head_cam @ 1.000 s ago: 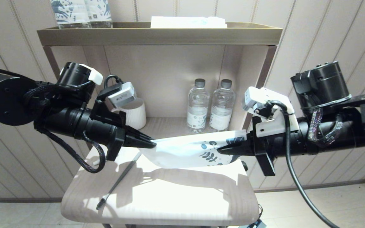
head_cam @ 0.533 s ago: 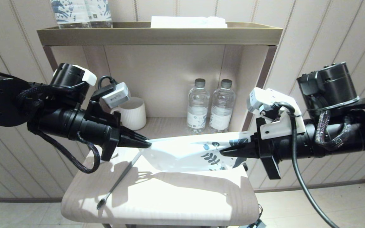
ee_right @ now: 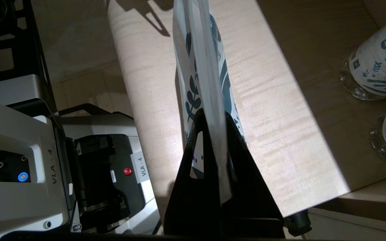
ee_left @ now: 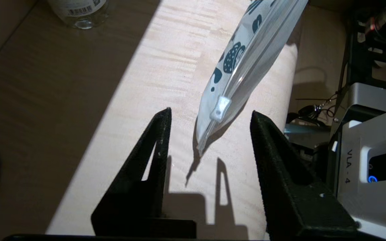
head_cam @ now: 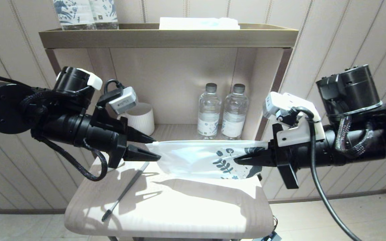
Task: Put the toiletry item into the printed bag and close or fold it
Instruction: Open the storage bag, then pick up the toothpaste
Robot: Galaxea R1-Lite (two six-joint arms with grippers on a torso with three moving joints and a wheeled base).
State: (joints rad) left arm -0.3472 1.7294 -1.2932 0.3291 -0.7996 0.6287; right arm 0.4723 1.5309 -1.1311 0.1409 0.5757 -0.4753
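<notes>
Right gripper [head_cam: 238,161] clamps the printed bag [head_cam: 196,159] aloft; left gripper [head_cam: 154,147], fingers apart, flanks its free end.

Harsh glare, hard shadows on tabletop [head_cam: 179,214]

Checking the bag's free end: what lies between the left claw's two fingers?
The bag's slider end, touching neither finger of the left claw; seen in the left wrist view.
</notes>
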